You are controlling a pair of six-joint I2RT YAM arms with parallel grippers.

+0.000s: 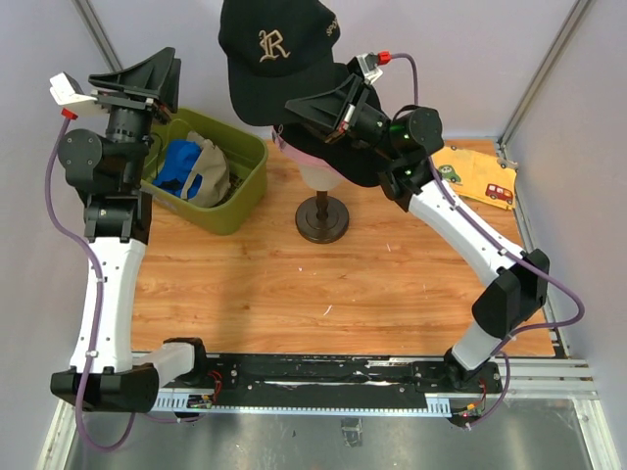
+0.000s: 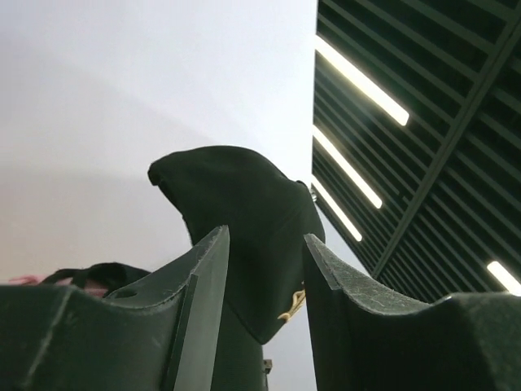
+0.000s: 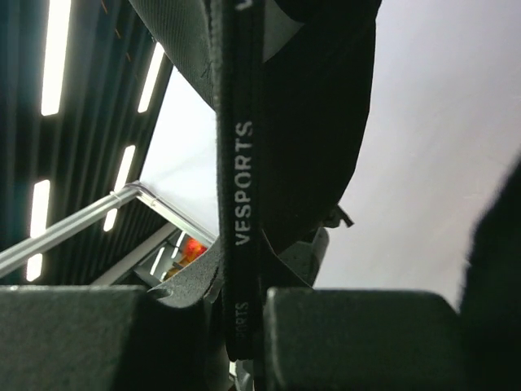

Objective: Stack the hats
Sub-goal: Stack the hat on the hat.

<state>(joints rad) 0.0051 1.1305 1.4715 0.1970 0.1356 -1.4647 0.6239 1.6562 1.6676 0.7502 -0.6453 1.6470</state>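
Olive-green bin (image 1: 245, 186) is sitting at the far left of the bench (image 1: 294, 294), holding 2 hats: a blue cap (image 1: 176, 166) and a beige cap (image 1: 211, 171). At the far middle, a mannequin head (image 1: 318, 176) on a dark stand (image 1: 322, 220) is wearing a pink cap (image 1: 312, 155) under a black cap (image 1: 274, 49). The right pincer (image 3: 242, 289) is clenching the black cap's lettered band. The left pincer (image 1: 167, 78) is hanging released above the bin. The black cap is hiding most of the pink cap.
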